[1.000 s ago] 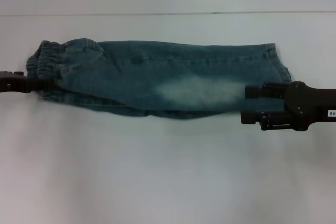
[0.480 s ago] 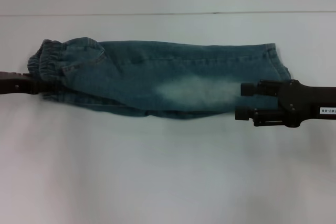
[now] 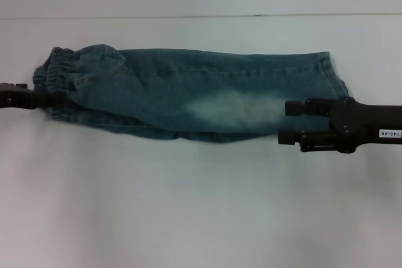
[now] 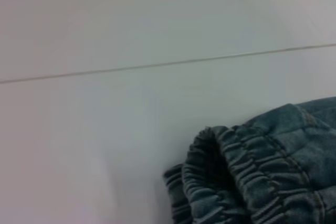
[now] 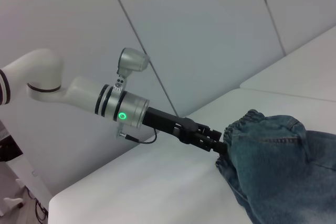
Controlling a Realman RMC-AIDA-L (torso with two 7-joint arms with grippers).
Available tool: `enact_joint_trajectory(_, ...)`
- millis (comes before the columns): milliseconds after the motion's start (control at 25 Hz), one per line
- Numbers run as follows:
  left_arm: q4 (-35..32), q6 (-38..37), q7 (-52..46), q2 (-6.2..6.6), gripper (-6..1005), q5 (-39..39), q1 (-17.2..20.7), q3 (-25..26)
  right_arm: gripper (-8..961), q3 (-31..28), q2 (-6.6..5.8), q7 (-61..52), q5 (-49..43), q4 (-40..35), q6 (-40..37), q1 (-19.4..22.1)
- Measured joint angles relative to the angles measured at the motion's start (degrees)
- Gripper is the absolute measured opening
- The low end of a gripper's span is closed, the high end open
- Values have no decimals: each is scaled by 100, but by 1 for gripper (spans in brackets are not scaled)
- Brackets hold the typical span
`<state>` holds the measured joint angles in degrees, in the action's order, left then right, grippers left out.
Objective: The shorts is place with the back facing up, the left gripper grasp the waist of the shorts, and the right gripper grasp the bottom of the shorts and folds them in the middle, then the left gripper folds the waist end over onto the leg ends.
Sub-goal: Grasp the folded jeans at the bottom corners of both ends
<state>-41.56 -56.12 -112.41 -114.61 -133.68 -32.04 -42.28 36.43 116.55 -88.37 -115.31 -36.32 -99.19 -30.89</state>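
Blue denim shorts (image 3: 188, 95) lie folded lengthwise on the white table, with the elastic waist (image 3: 53, 76) to the left and the leg ends (image 3: 330, 73) to the right. My left gripper (image 3: 53, 100) comes in from the left edge and is open at the waistband. The right wrist view shows its fingers (image 5: 219, 144) at the gathered waist (image 5: 247, 129). My right gripper (image 3: 284, 122) is at the leg end, well above the faded patch. It is open, with one finger (image 3: 294, 107) over the denim and the other (image 3: 287, 136) at the near edge. The left wrist view shows mostly bare table, with the ruffled waistband (image 4: 236, 177) at the lower right.
The white table (image 3: 188, 205) stretches bare toward me below the shorts. A seam line (image 3: 188, 16) runs across it behind the garment. The left arm's white forearm (image 5: 79, 95) reaches in over the table's far corner, in front of grey wall panels.
The right gripper has slid leftward, farther over the leg end of the shorts. The left gripper stays at the waistband, and the shorts have barely shifted.
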Motion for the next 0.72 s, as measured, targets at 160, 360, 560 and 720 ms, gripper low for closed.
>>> enact_joint_trajectory(160,20,-22,0,22,933,0,-47,-54,899,5,-1,1,0,3,0,1)
enact_joint_trajectory(360,187,28,3,79,933,-162,-183,-70,899,5,5,-16,0,3,-1,-13)
enact_joint_trajectory(560,476,207,-10,144,932,-399,-348,-30,899,5,39,-31,2,3,-6,-26)
enact_joint_trajectory(720,537,282,-30,160,932,-426,-370,-18,899,4,57,-27,4,3,0,-26)
